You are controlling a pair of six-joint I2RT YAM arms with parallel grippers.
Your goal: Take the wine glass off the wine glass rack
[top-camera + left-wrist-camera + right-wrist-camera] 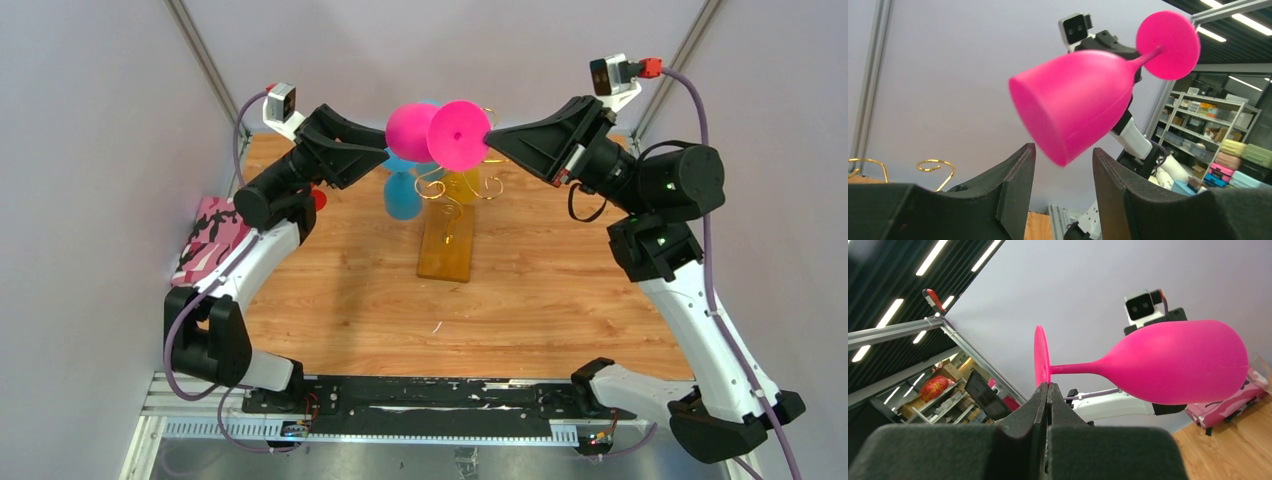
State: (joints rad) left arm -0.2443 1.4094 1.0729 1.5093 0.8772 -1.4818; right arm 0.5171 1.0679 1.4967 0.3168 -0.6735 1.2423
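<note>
A bright pink wine glass (pixel 412 132) lies sideways in the air above the wine glass rack (pixel 447 245), a gold wire stand on an amber base. My right gripper (pixel 489 139) is shut on the rim of the glass's round foot (pixel 1040 356), with the bowl (pixel 1178 362) stretching away from it. My left gripper (pixel 1063 167) is open. Its fingers (pixel 1015 180) stand either side of the lower edge of the bowl (pixel 1073 100), with a gap on each side. A gold scroll of the rack (pixel 938 166) shows at that view's lower left.
A blue glass (pixel 402 196) and a yellow glass (pixel 462 186) hang on the rack's arms. A pink camouflage box (pixel 210 240) sits at the table's left edge. Grey walls close in the left, right and back.
</note>
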